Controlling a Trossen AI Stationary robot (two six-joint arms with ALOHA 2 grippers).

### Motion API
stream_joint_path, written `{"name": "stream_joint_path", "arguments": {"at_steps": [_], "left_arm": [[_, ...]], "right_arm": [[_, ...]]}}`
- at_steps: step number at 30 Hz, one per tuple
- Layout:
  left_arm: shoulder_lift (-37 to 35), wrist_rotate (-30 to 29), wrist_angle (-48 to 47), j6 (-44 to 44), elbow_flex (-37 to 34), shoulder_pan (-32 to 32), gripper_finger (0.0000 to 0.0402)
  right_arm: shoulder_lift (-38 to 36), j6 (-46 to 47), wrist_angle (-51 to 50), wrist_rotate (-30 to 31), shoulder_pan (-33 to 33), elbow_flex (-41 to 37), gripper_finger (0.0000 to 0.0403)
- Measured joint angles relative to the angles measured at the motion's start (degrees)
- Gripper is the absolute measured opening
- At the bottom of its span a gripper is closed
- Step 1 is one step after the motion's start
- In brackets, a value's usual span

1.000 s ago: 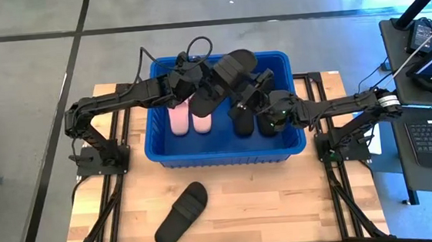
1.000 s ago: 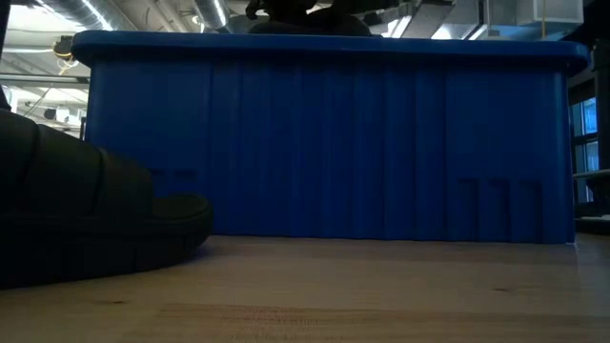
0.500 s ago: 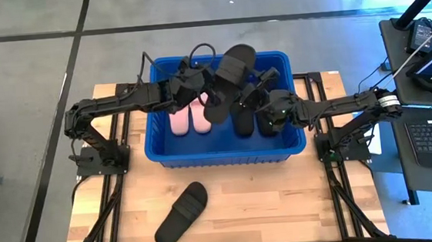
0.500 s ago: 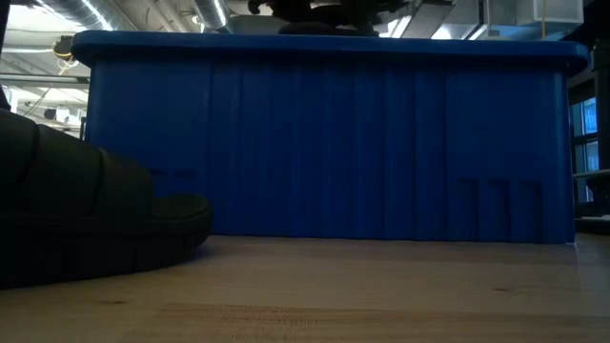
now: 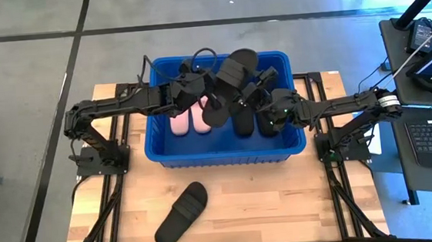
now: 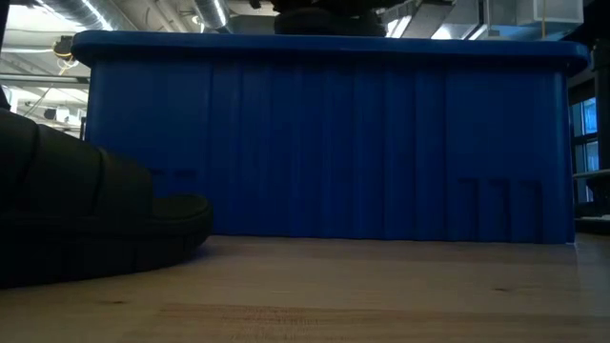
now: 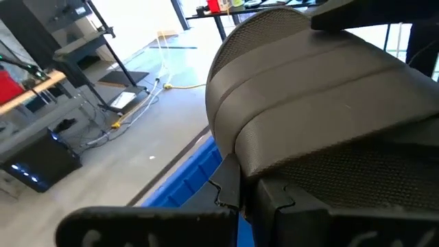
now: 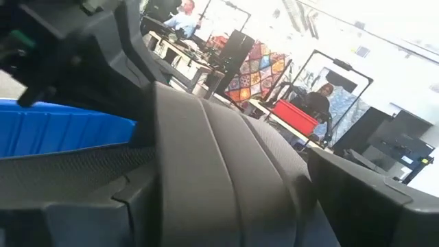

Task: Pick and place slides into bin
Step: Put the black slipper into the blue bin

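Most of the job is looking done: pink pair (image 5: 190, 120) and two black slides (image 5: 253, 121) are lying in the blue bin (image 5: 226, 154), the left hand (image 5: 208, 93) is clamping a ribbed-strap black slide (image 5: 229, 85) above it, the right hand (image 5: 254, 93) has its strap between the fingers, and one black slide (image 5: 182, 214) is waiting on the surface (image 5: 284, 201)

Two dark jointed arms, black cable loops, maybe green LED on right wrist.

Slide: a black slide (image 7: 322, 89) fills most of the view, its wide ribbed strap uppermost, textured footbed showing at both ends.
Left tool: left tool (image 7: 274, 206) clamped on the slide's lower edge.
Bin: blue bin (image 7: 180, 184) rim below the slide.
Background: grey floor, cables, dark equipment racks.
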Motion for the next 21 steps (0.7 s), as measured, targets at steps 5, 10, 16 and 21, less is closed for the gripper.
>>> {"name": "stream_joint_path", "arguments": {"at_steps": [5, 10, 16, 21], "left_arm": [[0.00, -4.71, 0.34, 4.97, 0.00, -1.75, 0.0003], [0.00, -7.48, 0.21, 8.98, 0.00, -3.22, 0.0002], [0.00, -8.35, 0.44, 13.81, 0.00, -4.22, 0.0002], [0.00, -8.28, 1.73, 18.23, -0.02, -4.73, 0.0002]], "right_arm": [[0.00, -0.08, -0.13, -0.51, -0.02, 0.00, 0.0296], [-0.09, 1.34, -1.94, -2.78, -0.21, 0.04, 0.0277], [-0.09, 1.70, -3.36, -4.31, -0.22, 0.04, 0.0273], [-0.11, 6.02, -6.05, -4.81, -0.22, 0.07, 0.0273]]}}
